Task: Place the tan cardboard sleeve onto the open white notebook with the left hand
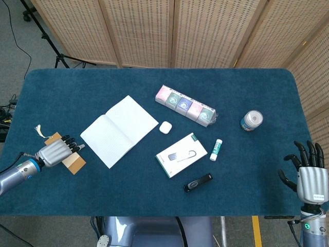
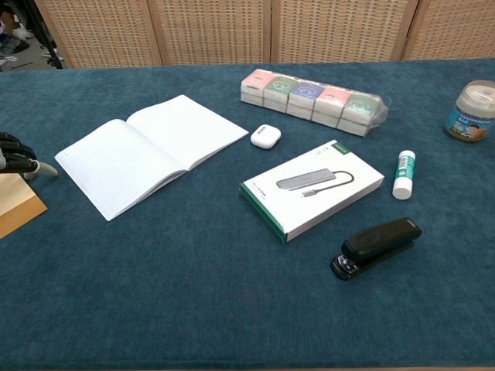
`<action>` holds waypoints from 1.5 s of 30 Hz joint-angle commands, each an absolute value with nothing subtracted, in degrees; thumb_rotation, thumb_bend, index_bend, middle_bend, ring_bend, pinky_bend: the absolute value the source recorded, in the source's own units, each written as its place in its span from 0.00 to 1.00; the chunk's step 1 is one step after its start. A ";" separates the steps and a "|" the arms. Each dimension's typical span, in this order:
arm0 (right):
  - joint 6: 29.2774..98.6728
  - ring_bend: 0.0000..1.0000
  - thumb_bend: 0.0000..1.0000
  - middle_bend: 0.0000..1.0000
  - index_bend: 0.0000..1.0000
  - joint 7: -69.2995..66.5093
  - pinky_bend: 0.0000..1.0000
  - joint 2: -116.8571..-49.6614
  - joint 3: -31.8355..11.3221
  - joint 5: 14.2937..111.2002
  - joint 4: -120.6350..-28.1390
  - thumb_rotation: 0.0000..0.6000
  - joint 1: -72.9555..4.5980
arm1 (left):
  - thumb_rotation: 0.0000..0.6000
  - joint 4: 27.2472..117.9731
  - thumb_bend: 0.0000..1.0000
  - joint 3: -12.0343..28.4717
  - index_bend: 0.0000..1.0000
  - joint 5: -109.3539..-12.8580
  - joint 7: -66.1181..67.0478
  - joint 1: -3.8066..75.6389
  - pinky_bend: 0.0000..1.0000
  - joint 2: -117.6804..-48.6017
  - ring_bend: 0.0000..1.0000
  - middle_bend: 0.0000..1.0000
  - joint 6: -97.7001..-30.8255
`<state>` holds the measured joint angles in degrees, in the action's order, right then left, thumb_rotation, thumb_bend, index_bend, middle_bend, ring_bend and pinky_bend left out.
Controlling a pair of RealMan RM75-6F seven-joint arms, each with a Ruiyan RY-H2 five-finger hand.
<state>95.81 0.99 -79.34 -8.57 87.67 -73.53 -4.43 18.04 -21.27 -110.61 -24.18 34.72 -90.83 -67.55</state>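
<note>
From the head view, no writing on anything is big enough to read. The tan cardboard sleeve (image 1: 69, 156) lies flat near the left edge of the blue table (image 1: 154, 195). Its long side runs on a slant, from up-left down to the right. The left hand (image 1: 54, 152) rests on top of it with its fingers laid across it, but I cannot tell if it has a hold. The open white notebook (image 1: 119, 130) is just to the right of the sleeve, with bare blue cloth between them. The right hand (image 1: 307, 172) is well apart at the bottom right corner, above the table, fingers spread and holding nothing.

From the chest view, the white box (image 2: 312, 188) has a picture of a small cable gadget, and its words are too small to read. Only a corner of the sleeve (image 2: 17, 204) shows at the left edge. Dark fingertips (image 2: 17, 147) of the left hand sit above it. The notebook (image 2: 151, 151) lies open and slanted, with lots of bare cloth in front
</note>
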 commanded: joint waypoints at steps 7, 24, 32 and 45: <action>95.97 0.00 0.26 0.18 0.45 0.81 0.00 -79.69 -8.66 87.64 -73.18 1.00 -4.49 | 1.00 17.53 0.20 -21.90 0.05 -110.88 -24.60 34.74 0.23 -90.68 0.16 0.27 -68.07; 98.17 0.00 0.26 0.18 0.45 -0.37 0.00 -79.86 -9.25 88.52 -73.53 1.00 -4.39 | 1.00 17.94 0.27 -21.91 0.03 -110.44 -22.74 34.19 0.23 -90.48 0.16 0.27 -68.67; 98.61 0.00 0.26 0.18 0.45 -0.74 0.00 -79.81 -9.37 88.69 -73.66 1.00 -4.36 | 1.00 18.18 0.27 -21.90 0.03 -110.27 -22.42 34.01 0.23 -90.38 0.16 0.27 -68.77; 98.92 0.00 0.26 0.18 0.45 -0.80 0.00 -79.79 -9.37 88.88 -73.85 1.00 -4.32 | 1.00 18.99 0.35 -21.74 0.03 -110.01 -21.79 33.95 0.23 -90.13 0.16 0.28 -69.04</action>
